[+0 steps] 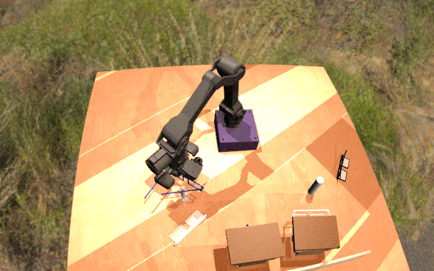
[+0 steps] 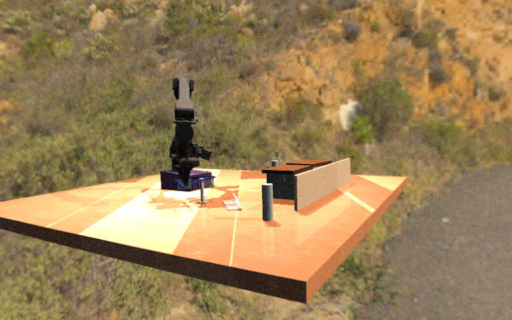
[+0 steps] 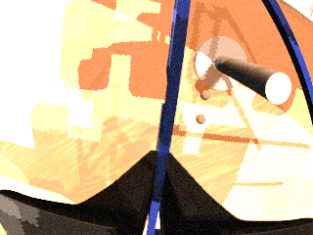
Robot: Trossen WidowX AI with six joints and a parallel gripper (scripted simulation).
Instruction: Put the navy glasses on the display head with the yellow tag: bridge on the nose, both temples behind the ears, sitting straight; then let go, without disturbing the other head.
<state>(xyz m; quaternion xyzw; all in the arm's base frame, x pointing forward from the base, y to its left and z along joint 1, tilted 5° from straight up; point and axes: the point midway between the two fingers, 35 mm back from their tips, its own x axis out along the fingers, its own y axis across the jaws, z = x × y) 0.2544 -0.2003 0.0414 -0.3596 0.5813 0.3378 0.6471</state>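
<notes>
My gripper (image 2: pixel 185 185) (image 3: pixel 158 159) is shut on the navy glasses (image 1: pixel 202 188) (image 2: pixel 213 177) (image 3: pixel 171 88), with a thin navy bar between its fingertips. The glasses hang above the table near a small grey post (image 1: pixel 183 193) (image 2: pixel 202 191) (image 3: pixel 249 75) on a round base. In the wrist view this post shows between two navy bars. The fingertips are hidden under the wrist in the top view. Two brown-topped dark blocks, left (image 1: pixel 254 244) and right (image 1: pixel 315 232), stand away from the gripper and look like the display heads. A small nub shows at the left one's front. No yellow tag is visible.
White glasses (image 1: pixel 187 227) (image 2: pixel 232 204) lie between post and left block. A white frame (image 1: pixel 310 210) is at the right block's front. Grey cylinders (image 1: pixel 315 186) (image 2: pixel 267 201) stand apart. Black glasses (image 1: pixel 343 169) lie far right. A pale panel (image 1: pixel 348 258) (image 2: pixel 323 185) stands behind the blocks.
</notes>
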